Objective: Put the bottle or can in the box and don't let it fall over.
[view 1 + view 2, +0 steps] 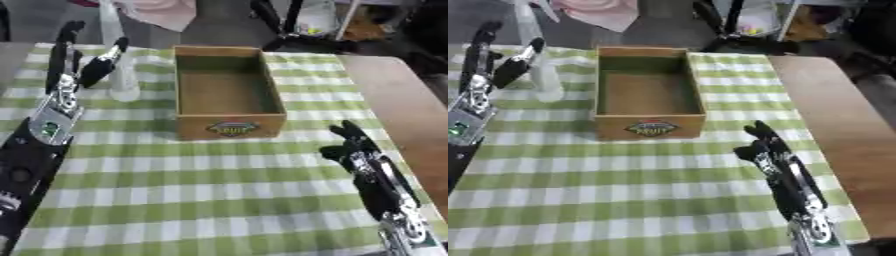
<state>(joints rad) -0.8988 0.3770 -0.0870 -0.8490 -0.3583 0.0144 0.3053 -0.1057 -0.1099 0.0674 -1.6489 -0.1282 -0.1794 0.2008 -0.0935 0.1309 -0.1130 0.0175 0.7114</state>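
A clear, pale bottle (pixel 125 80) stands upright on the checked cloth just left of the wooden box (pixel 273 95). The box is open at the top, nothing shows inside it, and a label is on its near wall. My left hand (pixel 77 70) is raised right beside the bottle on its left. Its fingers (pixel 63 47) point roughly level, forward and its thumb (pixel 107 59) reaches toward the bottle's side; the hand is open. My right hand (pixel 767 147) is held open above the cloth to the near right of the box, fingers relaxed, holding nothing.
The green-and-white checked cloth (pixel 201 190) covers the table. Bare brown tabletop (pixel 402 105) runs along the right edge. Dark stand legs (pixel 289 30) and pink fabric (pixel 162 10) lie beyond the far edge.
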